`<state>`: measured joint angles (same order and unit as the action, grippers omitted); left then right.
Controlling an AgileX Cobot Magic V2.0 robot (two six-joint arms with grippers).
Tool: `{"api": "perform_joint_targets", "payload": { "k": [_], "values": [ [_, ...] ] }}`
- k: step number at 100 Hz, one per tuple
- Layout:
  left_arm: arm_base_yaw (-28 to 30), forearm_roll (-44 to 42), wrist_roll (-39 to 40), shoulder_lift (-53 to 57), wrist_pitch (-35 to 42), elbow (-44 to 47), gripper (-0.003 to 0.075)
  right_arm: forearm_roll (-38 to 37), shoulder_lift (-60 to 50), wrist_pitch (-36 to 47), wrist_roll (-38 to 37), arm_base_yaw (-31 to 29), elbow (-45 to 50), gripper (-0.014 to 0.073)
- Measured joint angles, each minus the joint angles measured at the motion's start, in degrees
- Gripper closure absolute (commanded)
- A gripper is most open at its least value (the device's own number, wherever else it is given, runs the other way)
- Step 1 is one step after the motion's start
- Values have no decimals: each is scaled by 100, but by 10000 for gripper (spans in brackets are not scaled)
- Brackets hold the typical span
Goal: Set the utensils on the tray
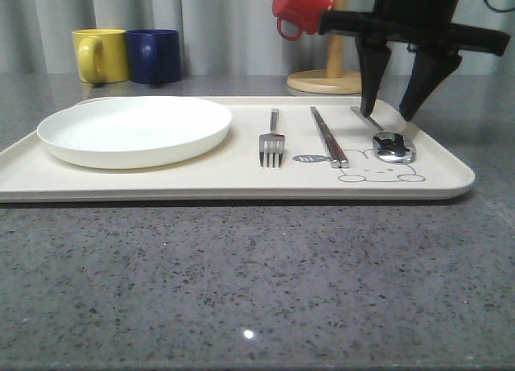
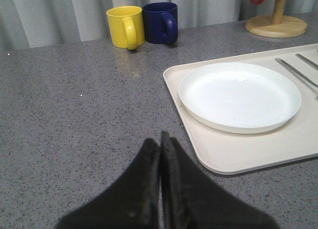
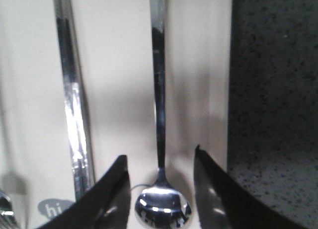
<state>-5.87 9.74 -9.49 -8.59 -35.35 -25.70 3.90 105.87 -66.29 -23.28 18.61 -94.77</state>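
On the cream tray (image 1: 241, 178) lie a silver fork (image 1: 272, 142), a pair of chopsticks (image 1: 328, 136) and a spoon (image 1: 392, 144), side by side to the right of the plate. My right gripper (image 1: 389, 113) stands open just above the spoon's handle, one finger on each side of it, holding nothing. In the right wrist view the spoon (image 3: 160, 139) lies between the open fingers (image 3: 114, 189), with the chopsticks (image 3: 72, 105) beside it. My left gripper (image 2: 160, 139) is shut and empty over the bare table, near the tray's corner (image 2: 223, 159).
A round white plate (image 1: 134, 129) takes up the tray's left half. A yellow mug (image 1: 100, 55) and a dark blue mug (image 1: 154, 55) stand at the back left. A wooden mug stand (image 1: 328, 77) with a red mug (image 1: 301, 7) stands behind the tray.
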Motion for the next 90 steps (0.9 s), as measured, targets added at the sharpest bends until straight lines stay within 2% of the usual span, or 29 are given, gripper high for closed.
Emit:
{"api": "perform_joint_targets", "payload": {
  "k": [6,22,42,58,90],
  "values": [
    [0,0,0,0,0,0,739,-122,-212,-24,25,0,0,672],
    [0,0,0,0,0,0,739,-543,-725,-293,45,-95,0,654],
    [0,0,0,0,0,0,739,-810,-1340,-426,281,-555,341,654],
    [0,0,0,0,0,0,739,-768,-2020,-384,662,-1096,1057,654],
    [0,0,0,0,0,0,739,-142,-3510,164,1641,-2340,2689,654]
  ]
}}
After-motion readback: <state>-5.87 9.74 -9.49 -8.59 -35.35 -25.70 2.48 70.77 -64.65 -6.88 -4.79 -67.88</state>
